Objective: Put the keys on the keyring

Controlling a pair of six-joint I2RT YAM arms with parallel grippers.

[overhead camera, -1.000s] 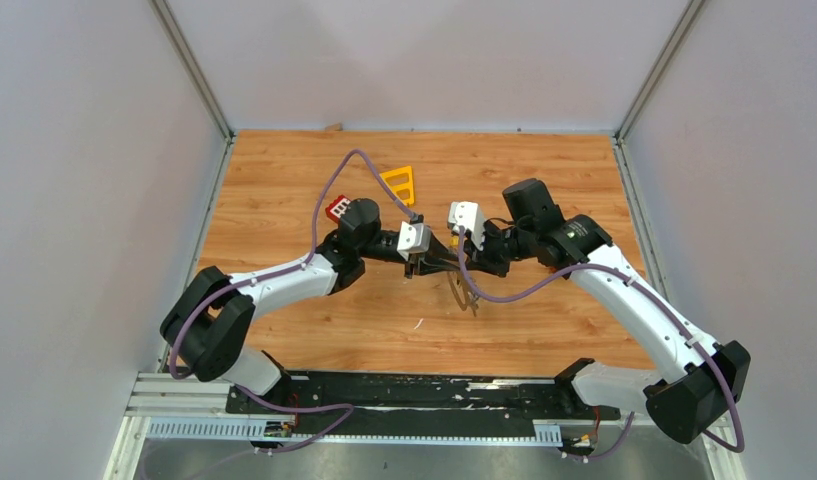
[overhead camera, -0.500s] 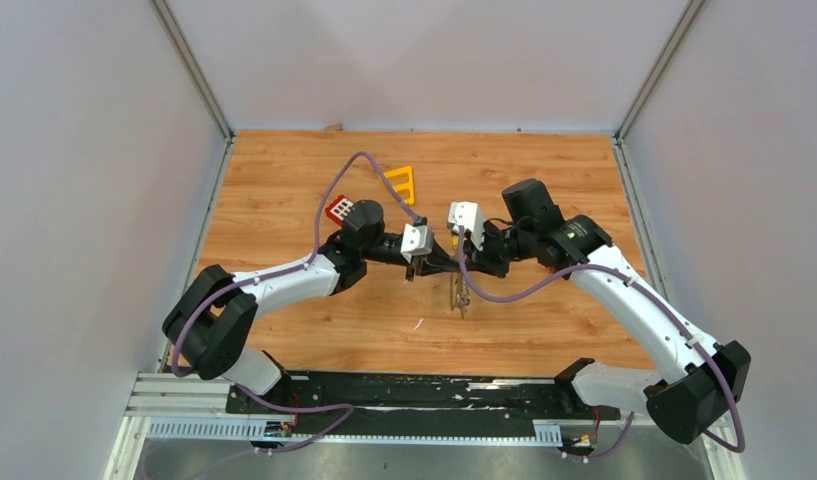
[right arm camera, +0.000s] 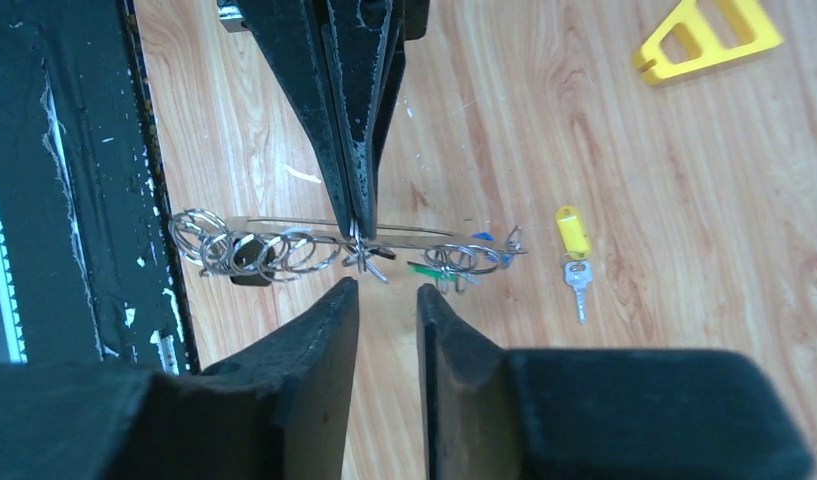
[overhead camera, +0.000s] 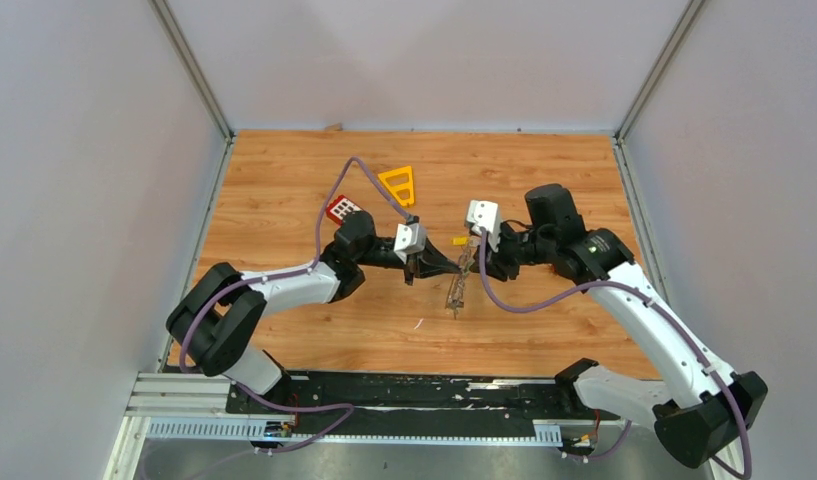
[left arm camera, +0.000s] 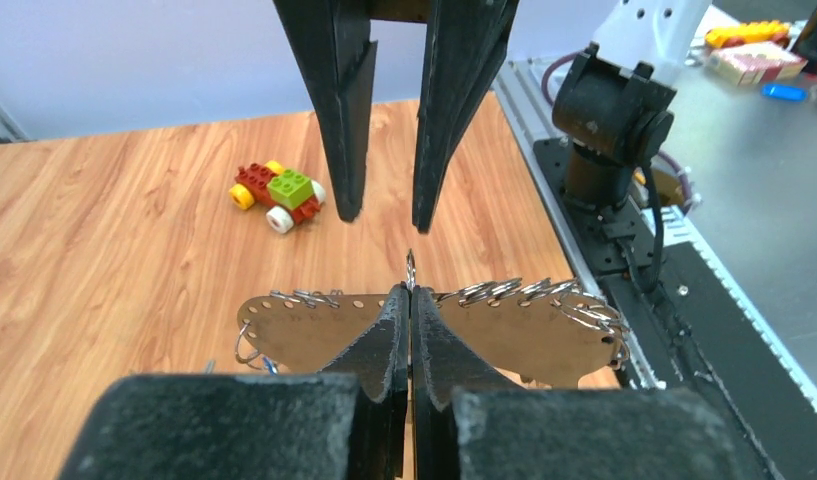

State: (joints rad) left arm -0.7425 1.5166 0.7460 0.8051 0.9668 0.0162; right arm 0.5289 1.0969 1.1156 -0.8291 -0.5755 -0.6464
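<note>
Grey keyring [left arm camera: 504, 335], flat metal with small rings along edge, pinched at its middle in my left claw [left arm camera: 411, 297], fingers pressed tight on it, over mid surface [overhead camera: 284, 200]. My right claw [right arm camera: 384, 290] slightly spread, just apart from keyring, gripping nothing. On wood beside: yellow-tagged key [right arm camera: 573, 230]. Farther off: yellow triangular frame [right arm camera: 709, 35].

Overhead; opposed close wrist views sharing keyring [left arm camera: 304, 325]

Yellow triangular frame [overhead camera: 397, 183] and red brick [overhead camera: 340, 209] lie apart on wooden table [overhead camera: 284, 170]
</note>
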